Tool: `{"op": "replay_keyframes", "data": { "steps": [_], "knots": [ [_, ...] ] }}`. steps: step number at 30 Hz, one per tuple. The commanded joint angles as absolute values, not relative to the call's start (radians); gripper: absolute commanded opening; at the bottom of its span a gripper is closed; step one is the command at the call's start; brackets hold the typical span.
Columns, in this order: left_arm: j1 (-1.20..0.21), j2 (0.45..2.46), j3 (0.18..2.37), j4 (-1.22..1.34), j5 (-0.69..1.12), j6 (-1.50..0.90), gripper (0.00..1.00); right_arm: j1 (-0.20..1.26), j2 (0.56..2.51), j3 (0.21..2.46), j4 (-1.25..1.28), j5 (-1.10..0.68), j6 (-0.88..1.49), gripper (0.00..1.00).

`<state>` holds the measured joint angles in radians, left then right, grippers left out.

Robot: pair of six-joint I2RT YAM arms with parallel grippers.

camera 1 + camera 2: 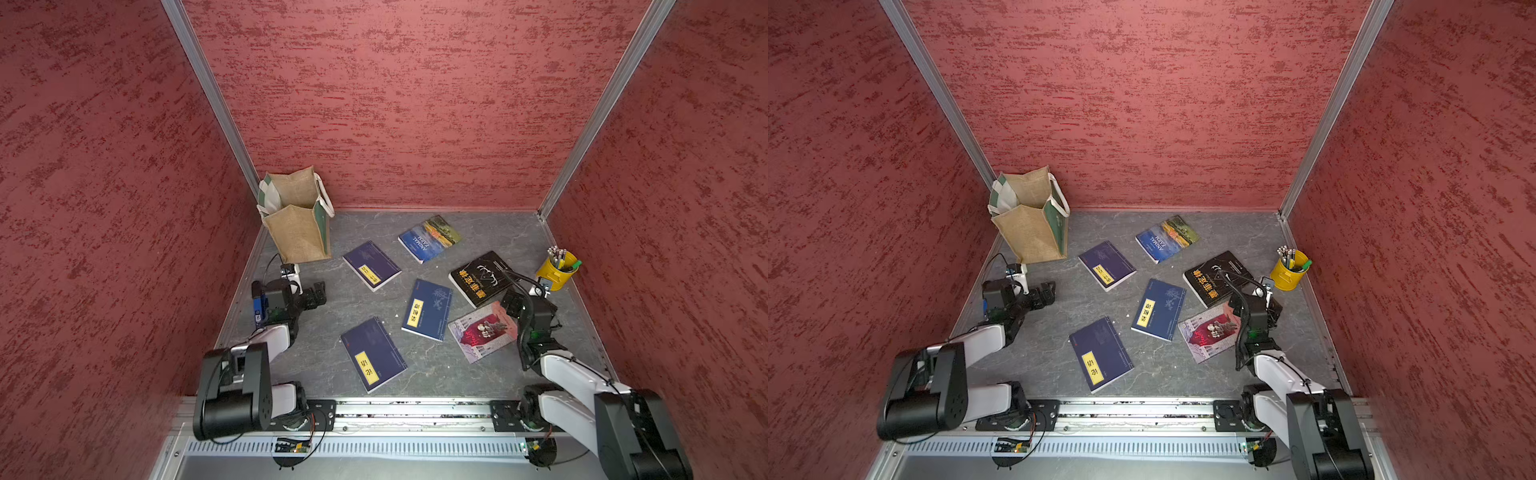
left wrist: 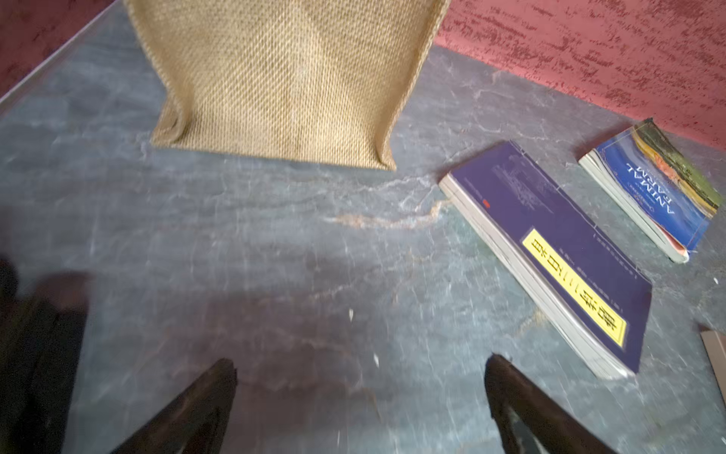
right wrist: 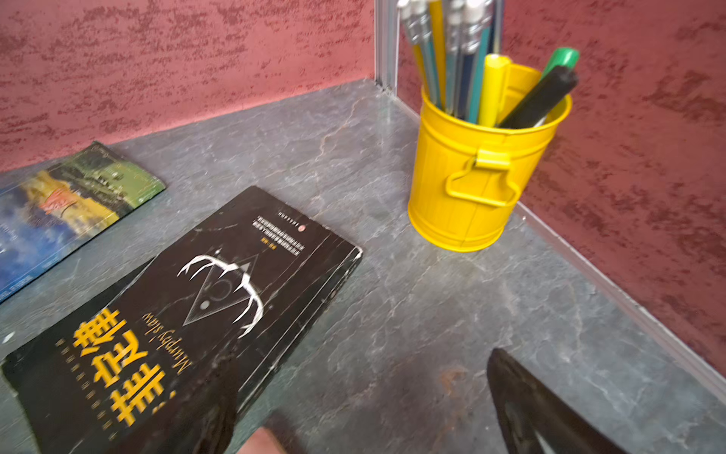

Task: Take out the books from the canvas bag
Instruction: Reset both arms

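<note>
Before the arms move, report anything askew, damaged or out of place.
Animal Farm has its cover lifting at one corner; the black book has creased, scuffed edges. White flecks dot the table.

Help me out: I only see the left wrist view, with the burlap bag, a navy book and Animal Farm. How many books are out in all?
Observer: Six lie flat: three navy books, Animal Farm, a black book, a pink-red book.
Operator: Anything left in the bag?
Observer: The canvas bag stands open; a top view shows only burlap lining inside, its bottom hidden.
Operator: Right gripper?
Observer: The right gripper is open and empty, one finger over the black book's edge, near the yellow pencil cup.
</note>
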<state>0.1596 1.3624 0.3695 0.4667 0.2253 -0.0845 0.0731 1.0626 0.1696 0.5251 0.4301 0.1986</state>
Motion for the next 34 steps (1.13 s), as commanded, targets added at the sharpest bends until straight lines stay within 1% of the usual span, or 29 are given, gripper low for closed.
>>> {"op": "replay_keyframes", "data": {
  "steps": [1, 2, 3, 4, 5, 7, 8, 9, 11, 12, 14, 16, 17, 18, 19, 20, 21, 22, 23, 25, 34],
  "knots": [
    [0.132, 1.478, 0.443, 0.733, 0.224, -0.041, 1.00, 0.057, 1.092, 0.160, 0.797, 0.445, 0.132, 0.99],
    [0.074, 1.504, 0.484, 0.682, 0.201, 0.018, 0.99, 0.048, 1.123, 0.168, 0.828, 0.443, 0.130, 0.99],
    [0.039, 1.496, 0.482, 0.673, 0.132, 0.038, 1.00, 0.042, 1.153, 0.180, 0.850, 0.444, 0.128, 0.99],
    [0.032, 1.501, 0.435, 0.758, 0.089, 0.029, 1.00, 0.038, 1.187, 0.193, 0.881, 0.449, 0.127, 0.99],
    [0.050, 1.553, 0.359, 0.979, 0.058, 0.003, 1.00, 0.035, 1.224, 0.205, 0.915, 0.456, 0.130, 0.99],
    [0.089, 1.521, 0.347, 0.934, 0.087, -0.046, 1.00, 0.031, 1.297, 0.231, 0.994, 0.444, 0.125, 0.99],
    [0.080, 1.544, 0.348, 0.973, 0.118, -0.022, 1.00, 0.030, 1.337, 0.252, 1.033, 0.428, 0.117, 0.99],
    [0.063, 1.523, 0.376, 0.870, 0.109, -0.003, 0.99, 0.030, 1.376, 0.276, 1.059, 0.412, 0.106, 0.99],
    [0.017, 1.534, 0.376, 0.896, 0.032, 0.029, 0.99, 0.029, 1.480, 0.331, 1.096, 0.379, 0.055, 0.99],
    [0.020, 1.530, 0.382, 0.882, 0.036, 0.028, 0.99, 0.028, 1.510, 0.344, 1.094, 0.379, 0.055, 0.99],
    [0.027, 1.531, 0.384, 0.876, 0.053, 0.022, 1.00, 0.030, 1.514, 0.332, 1.112, 0.377, 0.051, 0.99],
    [0.029, 1.537, 0.382, 0.892, 0.055, 0.022, 0.99, 0.027, 1.495, 0.235, 1.267, 0.337, 0.047, 0.98],
    [0.028, 1.531, 0.385, 0.878, 0.055, 0.024, 0.99, 0.017, 1.511, 0.184, 1.333, 0.261, 0.043, 0.93],
    [0.028, 1.534, 0.383, 0.887, 0.055, 0.023, 0.99, 0.010, 1.580, 0.138, 1.538, 0.219, 0.008, 0.83],
    [0.028, 1.534, 0.382, 0.889, 0.055, 0.022, 0.99, 0.011, 1.559, 0.122, 1.549, 0.206, 0.014, 0.84],
    [0.028, 1.532, 0.385, 0.879, 0.055, 0.023, 1.00, 0.009, 1.520, 0.151, 1.414, 0.215, 0.028, 0.99],
    [0.029, 1.536, 0.384, 0.886, 0.054, 0.023, 0.99, 0.010, 1.555, 0.163, 1.449, 0.230, 0.021, 0.99],
    [0.028, 1.535, 0.383, 0.886, 0.055, 0.022, 1.00, 0.011, 1.556, 0.173, 1.450, 0.244, 0.026, 0.99],
    [0.029, 1.533, 0.385, 0.880, 0.056, 0.023, 1.00, 0.010, 1.539, 0.190, 1.370, 0.251, 0.039, 0.99],
    [0.032, 1.535, 0.389, 0.876, 0.066, 0.021, 1.00, 0.010, 1.554, 0.183, 1.416, 0.252, 0.028, 0.99],
    [0.035, 1.534, 0.385, 0.883, 0.071, 0.021, 1.00, 0.012, 1.553, 0.192, 1.397, 0.258, 0.028, 0.99]
  ]
}}
